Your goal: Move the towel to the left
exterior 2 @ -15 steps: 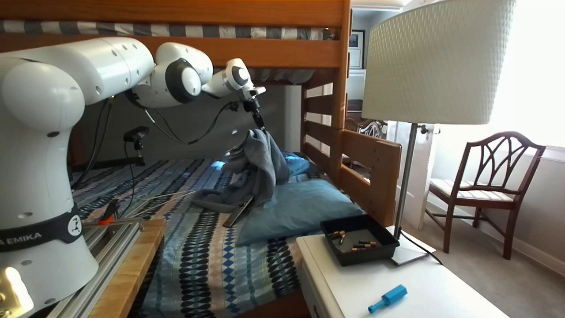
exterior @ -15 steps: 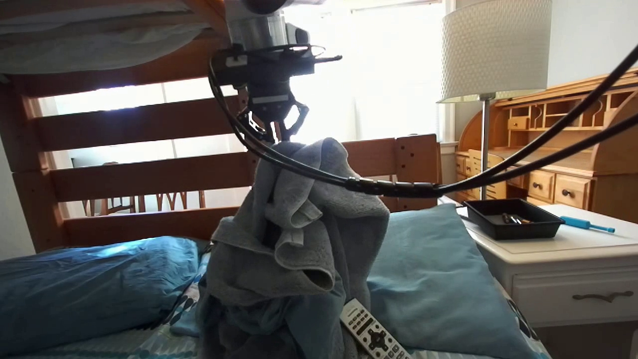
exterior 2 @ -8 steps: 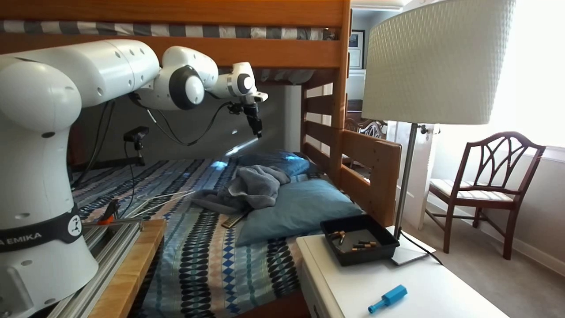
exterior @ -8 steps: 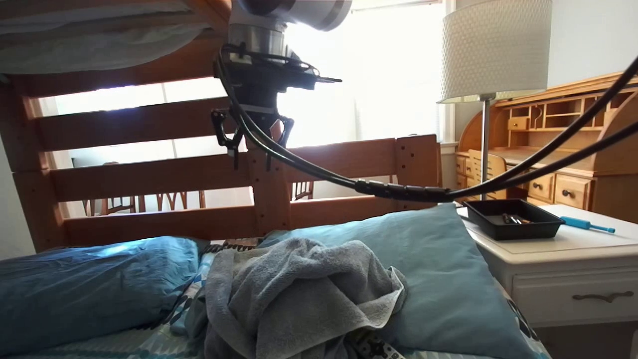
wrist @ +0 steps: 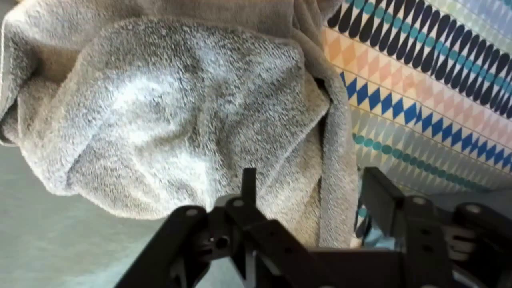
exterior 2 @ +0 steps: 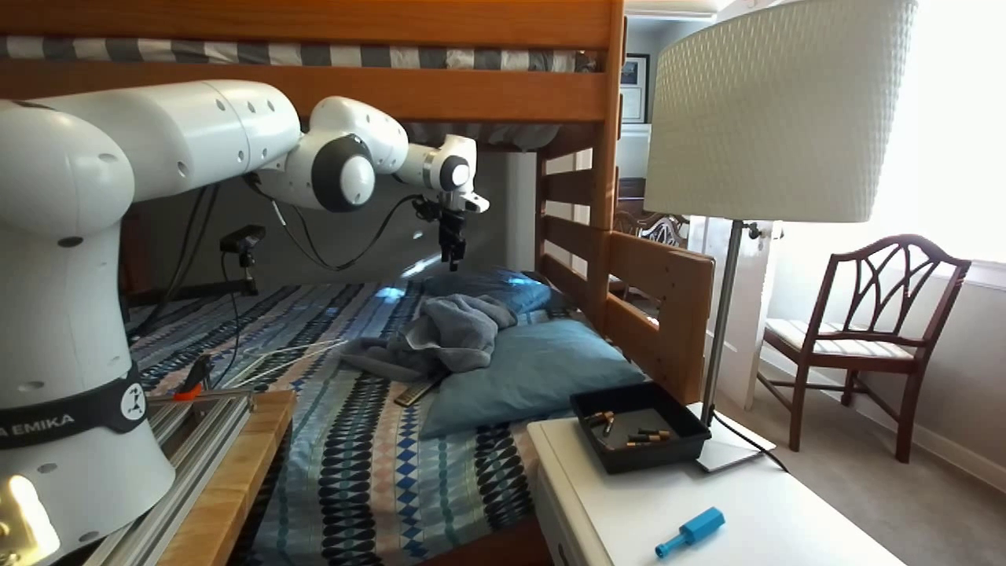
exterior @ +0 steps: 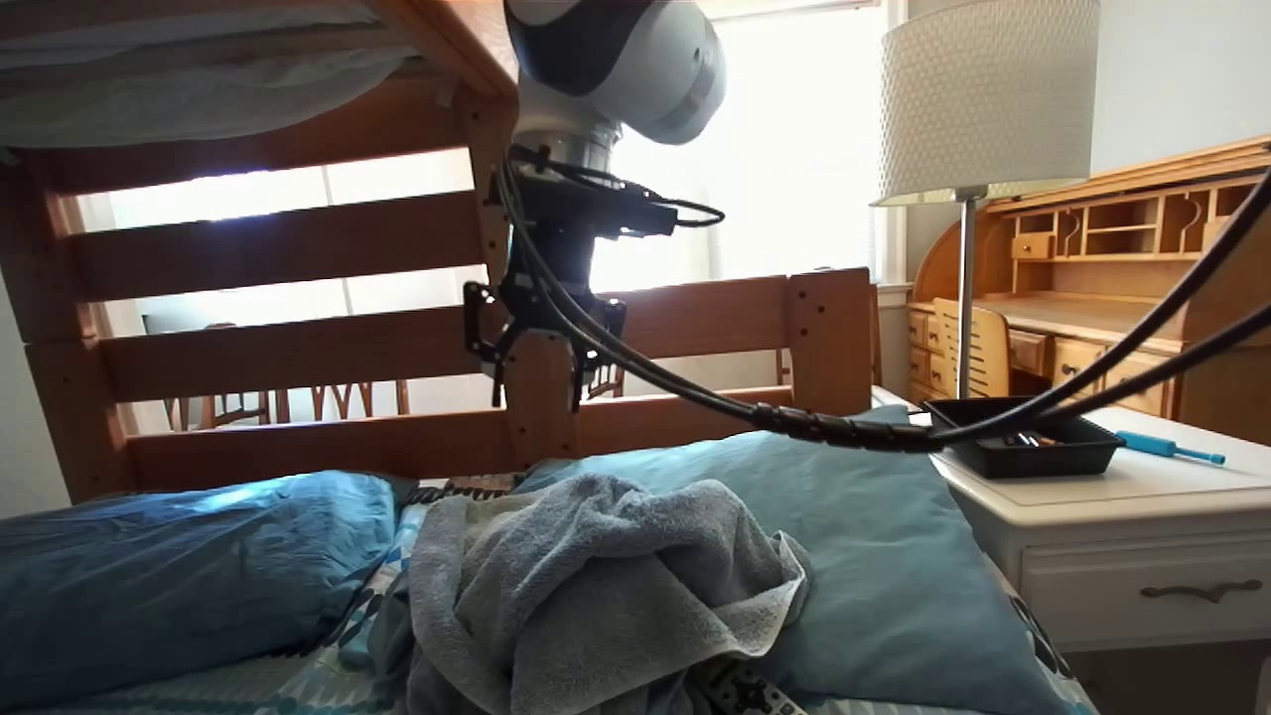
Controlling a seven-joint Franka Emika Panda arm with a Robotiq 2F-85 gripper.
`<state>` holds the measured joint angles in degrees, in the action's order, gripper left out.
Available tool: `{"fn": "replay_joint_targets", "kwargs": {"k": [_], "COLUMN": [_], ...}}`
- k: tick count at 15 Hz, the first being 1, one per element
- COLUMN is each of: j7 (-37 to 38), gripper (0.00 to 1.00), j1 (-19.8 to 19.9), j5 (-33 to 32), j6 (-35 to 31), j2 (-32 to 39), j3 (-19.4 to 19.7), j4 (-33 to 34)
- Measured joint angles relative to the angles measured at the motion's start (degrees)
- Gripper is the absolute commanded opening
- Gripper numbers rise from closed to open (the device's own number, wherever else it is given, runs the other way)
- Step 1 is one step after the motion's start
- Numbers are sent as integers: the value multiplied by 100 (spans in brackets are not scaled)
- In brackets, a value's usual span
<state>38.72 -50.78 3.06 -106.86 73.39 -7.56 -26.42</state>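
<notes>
The grey towel [exterior: 616,586] lies in a rumpled heap on the bed, partly against the light blue pillow [exterior: 874,566]. In an exterior view the towel [exterior 2: 464,326] trails a flat end toward the robot. My gripper [exterior: 536,400] hangs above the heap, pointing down, clear of the cloth. Looking down in the wrist view, I see the towel [wrist: 180,112] fill the left and middle. The fingers of the gripper [wrist: 310,172] stand wide apart with nothing between them, over the towel's edge and the patterned bedsheet [wrist: 420,92].
A remote [exterior 2: 416,391] sits at the towel's edge, partly covered by it. A darker blue pillow [exterior: 199,576] lies nearby. Wooden bed rails [exterior: 298,357] stand behind the gripper. The nightstand [exterior 2: 613,511] carries a black tray [exterior 2: 656,456] and a lamp [exterior 2: 778,118].
One second ago the gripper was shut on the lifted towel. It has let go, and the towel has dropped into a heap over part of the remote. The gripper has since opened wider and come lower.
</notes>
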Motion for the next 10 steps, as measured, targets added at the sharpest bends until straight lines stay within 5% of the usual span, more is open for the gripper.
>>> {"fn": "replay_joint_targets", "kwargs": {"k": [5, 10], "j7": [-172, 45], "gripper": [4, 0], "j1": [116, 3], "j5": [265, 239], "j6": [308, 673], "j2": [482, 773], "j3": [-225, 3], "j4": [2, -3]}}
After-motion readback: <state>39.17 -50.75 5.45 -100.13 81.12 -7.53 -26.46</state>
